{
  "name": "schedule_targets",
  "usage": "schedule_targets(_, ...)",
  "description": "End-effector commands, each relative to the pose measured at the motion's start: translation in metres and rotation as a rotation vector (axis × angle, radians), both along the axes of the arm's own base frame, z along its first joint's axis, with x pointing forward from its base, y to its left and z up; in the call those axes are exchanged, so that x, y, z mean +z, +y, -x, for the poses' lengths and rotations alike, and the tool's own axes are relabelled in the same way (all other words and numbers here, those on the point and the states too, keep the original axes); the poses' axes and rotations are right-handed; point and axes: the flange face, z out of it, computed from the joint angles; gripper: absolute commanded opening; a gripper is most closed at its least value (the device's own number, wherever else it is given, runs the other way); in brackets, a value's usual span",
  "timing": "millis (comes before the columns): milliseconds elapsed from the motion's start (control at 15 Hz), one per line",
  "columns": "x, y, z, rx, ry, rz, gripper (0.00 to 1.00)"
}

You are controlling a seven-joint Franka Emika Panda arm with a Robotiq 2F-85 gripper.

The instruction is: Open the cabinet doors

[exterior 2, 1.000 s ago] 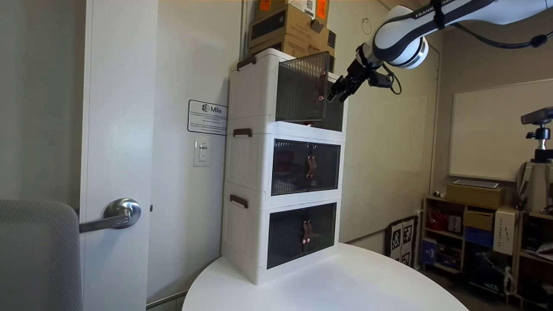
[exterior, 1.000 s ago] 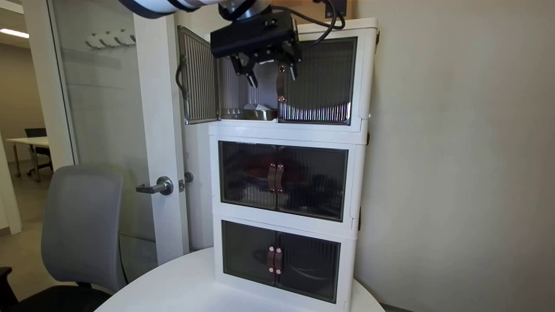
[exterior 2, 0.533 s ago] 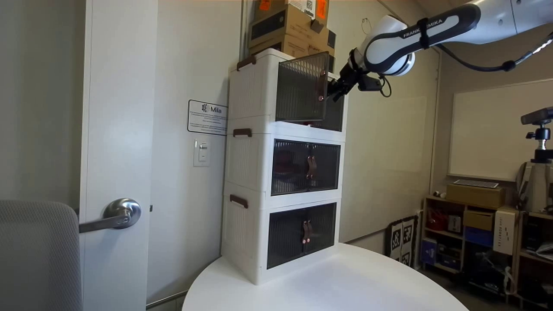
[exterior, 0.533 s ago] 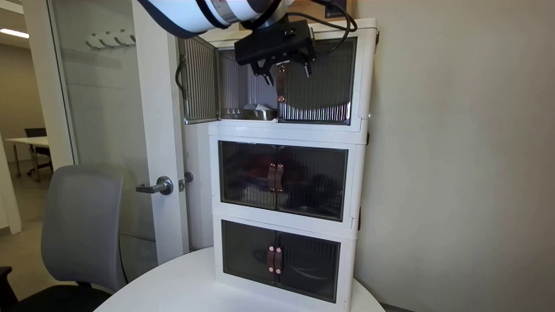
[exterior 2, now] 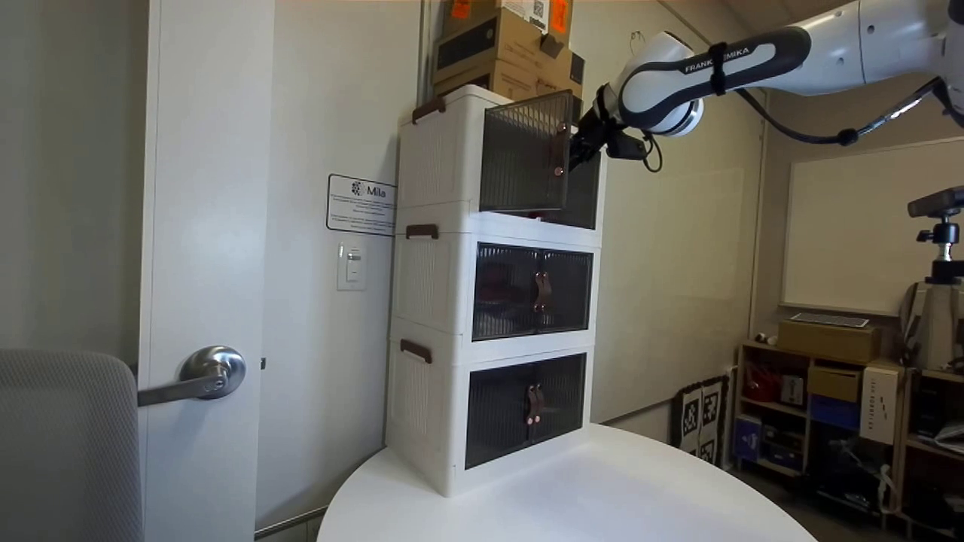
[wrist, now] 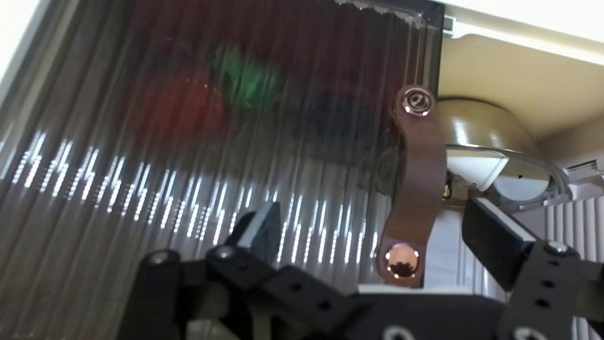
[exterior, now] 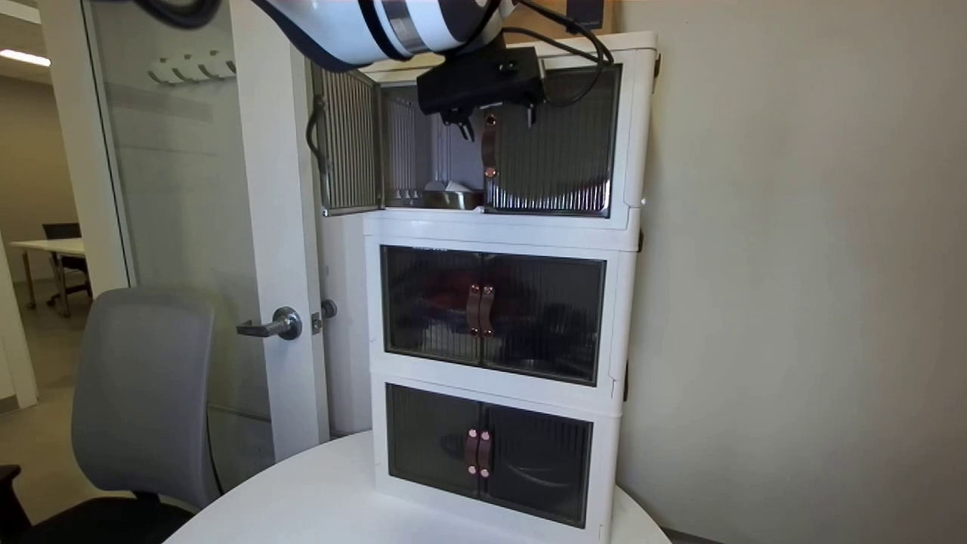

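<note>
The white three-tier cabinet's top compartment has two dark see-through doors. One door (exterior: 349, 143) stands swung open; it also shows in an exterior view (exterior 2: 523, 154). The other door (exterior: 566, 151) is shut and fills much of the wrist view (wrist: 188, 189). Its reddish-brown strap handle (wrist: 417, 184) also shows in an exterior view (exterior: 489, 147). My gripper (exterior: 500, 128) is open and empty in front of the top compartment. In the wrist view the gripper (wrist: 373, 205) has one finger on each side of the handle, apart from it. In an exterior view the open door partly hides the fingertips.
A gold bowl (wrist: 486, 123) with white things in it sits inside the open half. Dark door pairs close the middle tier (exterior: 544, 317) and lower tier (exterior: 536, 461). Cardboard boxes (exterior 2: 497, 53) stand on top. The cabinet stands on a round white table (exterior 2: 617, 482).
My open gripper has moved closer to the cabinet and sideways to the shut top door's handle. The doors have not moved.
</note>
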Motion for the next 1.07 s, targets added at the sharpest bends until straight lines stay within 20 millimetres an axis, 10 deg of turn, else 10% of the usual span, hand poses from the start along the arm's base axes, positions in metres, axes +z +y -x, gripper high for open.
schedule_targets(0, 0.002, 0.01, -0.01, 0.051, 0.0, -0.03, 0.99)
schedule_targets(533, -0.015, 0.049, -0.001, 0.162, 0.165, 0.004, 1.0)
schedule_targets(667, -0.015, 0.05, -0.001, 0.167, 0.17, 0.015, 0.74)
schedule_targets(1000, -0.011, 0.036, 0.002, 0.161, 0.152, 0.025, 0.48)
